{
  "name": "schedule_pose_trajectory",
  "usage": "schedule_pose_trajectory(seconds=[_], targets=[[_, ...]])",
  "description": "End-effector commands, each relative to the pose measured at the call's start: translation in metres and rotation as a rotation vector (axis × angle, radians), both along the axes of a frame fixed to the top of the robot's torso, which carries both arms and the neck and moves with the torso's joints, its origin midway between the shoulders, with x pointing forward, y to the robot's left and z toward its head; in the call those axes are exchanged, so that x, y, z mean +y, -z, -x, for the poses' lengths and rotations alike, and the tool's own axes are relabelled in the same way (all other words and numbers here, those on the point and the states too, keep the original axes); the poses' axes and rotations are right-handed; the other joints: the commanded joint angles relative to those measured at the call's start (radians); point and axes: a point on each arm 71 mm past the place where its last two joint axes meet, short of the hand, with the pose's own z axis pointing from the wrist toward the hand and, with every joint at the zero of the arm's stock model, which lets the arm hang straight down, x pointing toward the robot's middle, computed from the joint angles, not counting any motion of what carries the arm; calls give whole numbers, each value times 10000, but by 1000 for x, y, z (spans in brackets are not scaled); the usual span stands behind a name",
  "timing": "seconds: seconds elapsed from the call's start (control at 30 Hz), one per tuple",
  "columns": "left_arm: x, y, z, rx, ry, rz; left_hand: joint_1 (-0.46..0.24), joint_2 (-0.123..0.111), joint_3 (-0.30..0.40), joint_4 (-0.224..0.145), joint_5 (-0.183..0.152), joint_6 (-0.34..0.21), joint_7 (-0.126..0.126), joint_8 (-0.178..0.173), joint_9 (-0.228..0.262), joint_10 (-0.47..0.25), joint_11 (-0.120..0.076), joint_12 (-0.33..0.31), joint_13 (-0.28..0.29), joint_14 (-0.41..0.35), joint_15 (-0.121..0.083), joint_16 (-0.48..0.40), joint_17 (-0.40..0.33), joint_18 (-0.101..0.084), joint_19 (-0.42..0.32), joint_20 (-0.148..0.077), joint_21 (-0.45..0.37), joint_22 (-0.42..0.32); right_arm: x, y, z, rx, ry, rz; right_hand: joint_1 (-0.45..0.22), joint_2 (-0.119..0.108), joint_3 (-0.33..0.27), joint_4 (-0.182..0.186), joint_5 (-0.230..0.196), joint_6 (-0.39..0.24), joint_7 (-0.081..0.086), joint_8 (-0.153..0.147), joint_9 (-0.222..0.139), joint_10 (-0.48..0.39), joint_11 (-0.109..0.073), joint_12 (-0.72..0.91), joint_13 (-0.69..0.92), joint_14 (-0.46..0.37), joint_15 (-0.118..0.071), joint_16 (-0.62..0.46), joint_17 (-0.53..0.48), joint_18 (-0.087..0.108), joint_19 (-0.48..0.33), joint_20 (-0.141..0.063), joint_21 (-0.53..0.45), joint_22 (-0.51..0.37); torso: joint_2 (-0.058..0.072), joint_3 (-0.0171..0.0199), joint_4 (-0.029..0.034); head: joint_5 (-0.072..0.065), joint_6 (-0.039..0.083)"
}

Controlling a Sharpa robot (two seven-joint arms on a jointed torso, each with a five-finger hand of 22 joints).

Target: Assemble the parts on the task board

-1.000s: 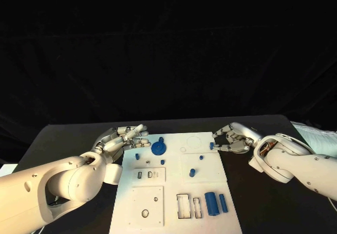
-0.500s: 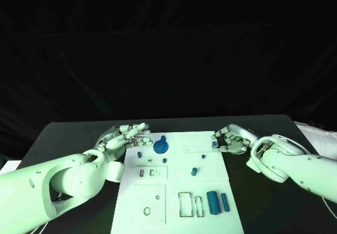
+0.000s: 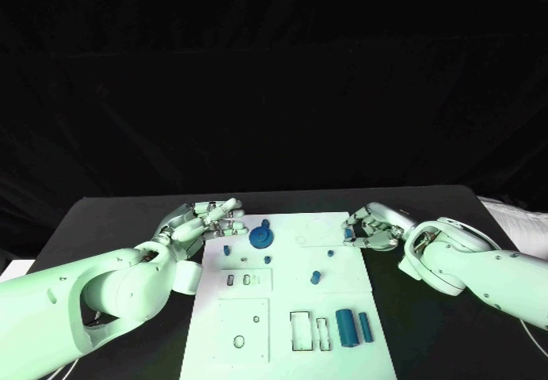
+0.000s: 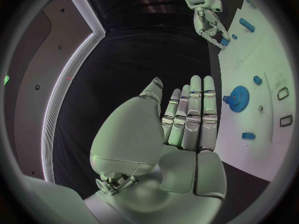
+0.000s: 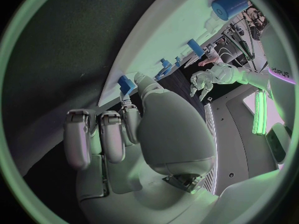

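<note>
The white task board lies in the middle of the table. My right hand hovers at the board's far right corner and has thumb and a finger around a small blue part, not yet gripped; the right wrist view shows that part at the fingertips, still on the board near its edge. My left hand is open beside the far left corner, its fingers straight and holding nothing. A blue gear stands on the board near the left hand, also seen as the gear in the left wrist view.
Small blue pegs stand around the board's middle. Two long blue blocks lie at its near right beside empty rectangular slots. A white object sits at the table's right edge.
The right hand has moved in around the small blue part and has shifted only slightly near the board's far right corner. The left hand has stayed almost still.
</note>
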Motion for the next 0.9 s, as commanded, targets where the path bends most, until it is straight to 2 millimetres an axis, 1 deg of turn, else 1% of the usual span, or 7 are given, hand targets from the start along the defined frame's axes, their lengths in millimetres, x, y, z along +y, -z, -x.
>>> schedule_pose_trajectory(seconds=[0.03,0.1,0.17,0.37,0.73,0.8,0.9], targets=[[-3,-1,1,-52,201,128,5,95,-5,-56,-37,-54,27,-35,-2,-57,11,-58,-15,-26,23,-47,9,118,-35,61,-63,-9,1,2,0,81,-57,256,14,179,102,-100,-259,191,-35,89,23,126,-91,43,1105,957,-110,70,2245,-164,252,-62,65,958,-5,2,-1,6,-7],[-2,-1,1,-50,201,127,5,95,-5,-56,-37,-54,27,-35,-2,-57,11,-58,-15,-26,23,-47,9,118,-35,61,-63,-9,0,2,-1,77,-35,272,41,244,186,-149,-423,287,-67,108,29,133,-119,55,1116,958,-134,74,2250,-165,255,-84,68,966,-1,1,2,-2,-7],[-2,-1,1,-49,198,125,5,95,-5,-56,-37,-54,27,-35,-2,-57,11,-58,-15,-26,23,-47,9,118,-35,61,-63,-9,0,2,-1,74,-9,286,53,277,237,-177,-472,342,-84,119,33,140,-134,70,1128,960,-147,77,2255,-166,257,-96,70,970,0,-1,2,-3,-8],[-2,-1,0,-43,193,120,5,95,-5,-56,-37,-54,27,-35,-2,-57,11,-58,-15,-26,23,-47,9,118,-35,61,-63,-9,-1,2,-1,52,36,320,68,312,297,-213,-501,393,-101,127,36,146,-150,78,1135,960,-161,78,2259,-166,258,-110,71,971,-4,7,3,0,-27],[-2,-1,0,-32,189,113,5,95,-5,-56,-37,-54,27,-35,-2,-57,11,-58,-15,-26,23,-47,9,118,-35,61,-63,-9,-1,2,-1,9,31,413,78,333,359,-262,-547,437,-115,127,34,185,-163,167,1192,975,-175,117,2321,-176,279,-125,91,1015,-9,7,-3,-1,-34],[-2,-1,0,-29,188,112,5,95,-5,-56,-37,-54,27,-35,-2,-57,11,-58,-15,-26,23,-47,9,118,-35,61,-63,-9,0,2,-1,-21,5,401,109,392,435,-312,-574,548,-150,171,52,199,-189,193,1210,979,-193,127,2336,-178,285,-139,97,1026,-10,9,-2,1,-33],[-2,-1,0,-26,190,111,5,95,-5,-56,-37,-54,27,-35,-2,-57,11,-58,-15,-26,23,-47,9,118,-35,61,-63,-9,1,1,-1,-85,-60,339,197,591,620,-424,-788,936,-287,354,136,237,-297,262,1257,985,-270,144,2364,-184,304,-191,114,1064,-8,10,1,-4,-38]])
